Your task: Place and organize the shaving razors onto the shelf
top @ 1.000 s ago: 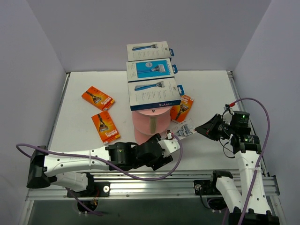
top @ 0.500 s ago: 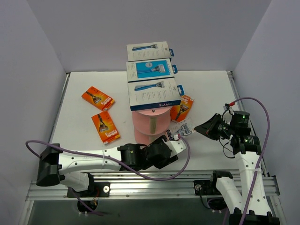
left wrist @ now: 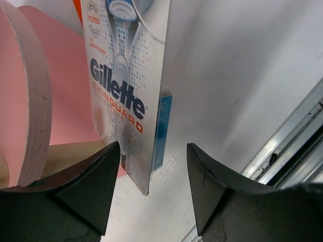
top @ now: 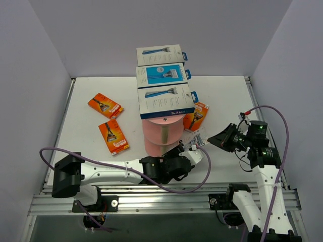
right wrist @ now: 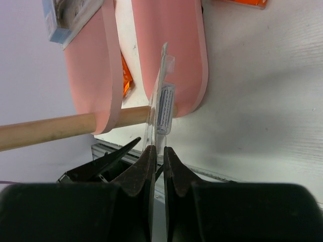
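Three boxed razors (top: 165,101) lie on the top tier of the shelf (top: 162,132). Three orange packs (top: 114,136) wait on the table (top: 227,101), two at the left and one just right of the stand. The right gripper (right wrist: 158,150), reaching from the right, pinches the Gillette pack (top: 196,137) beside the lower tiers. The left gripper (left wrist: 152,148), low at the near edge, straddles that pack with jaws apart, not clamped
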Motion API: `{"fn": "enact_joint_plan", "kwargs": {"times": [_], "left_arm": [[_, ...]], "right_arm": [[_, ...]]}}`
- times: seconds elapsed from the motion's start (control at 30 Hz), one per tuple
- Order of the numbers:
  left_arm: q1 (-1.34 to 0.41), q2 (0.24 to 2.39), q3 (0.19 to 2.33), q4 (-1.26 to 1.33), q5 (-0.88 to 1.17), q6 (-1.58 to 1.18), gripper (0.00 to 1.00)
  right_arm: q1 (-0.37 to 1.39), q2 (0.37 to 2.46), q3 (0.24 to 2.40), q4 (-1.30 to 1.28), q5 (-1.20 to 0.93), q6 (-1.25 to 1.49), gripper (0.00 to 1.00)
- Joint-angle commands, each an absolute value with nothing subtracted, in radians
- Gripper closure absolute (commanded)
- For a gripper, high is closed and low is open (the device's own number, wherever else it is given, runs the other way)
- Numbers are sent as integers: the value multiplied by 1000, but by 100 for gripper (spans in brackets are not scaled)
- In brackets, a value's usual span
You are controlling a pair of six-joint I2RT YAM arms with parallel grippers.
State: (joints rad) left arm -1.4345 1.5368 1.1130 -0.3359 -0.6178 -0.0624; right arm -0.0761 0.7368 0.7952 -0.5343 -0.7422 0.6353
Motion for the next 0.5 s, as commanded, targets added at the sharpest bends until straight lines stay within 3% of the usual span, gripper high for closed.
{"fn": "enact_joint_plan", "kwargs": {"times": [0.0,0.13,0.27,0.47], "left_arm": [[-1437,1549,1126,-256,-690,-49,35],[-1437,1566,1129,-244,-729,-43,32],[-1437,1574,1132,-245,-776,-38,35],[-1437,1577,1131,-239,-776,-18,64]], "right_arm": [[-55,727,776,-554,-831,649,100],[-52,726,769,-554,-836,647,100],[-48,723,765,-555,-836,646,100],[-46,726,769,-554,-838,643,100]]}}
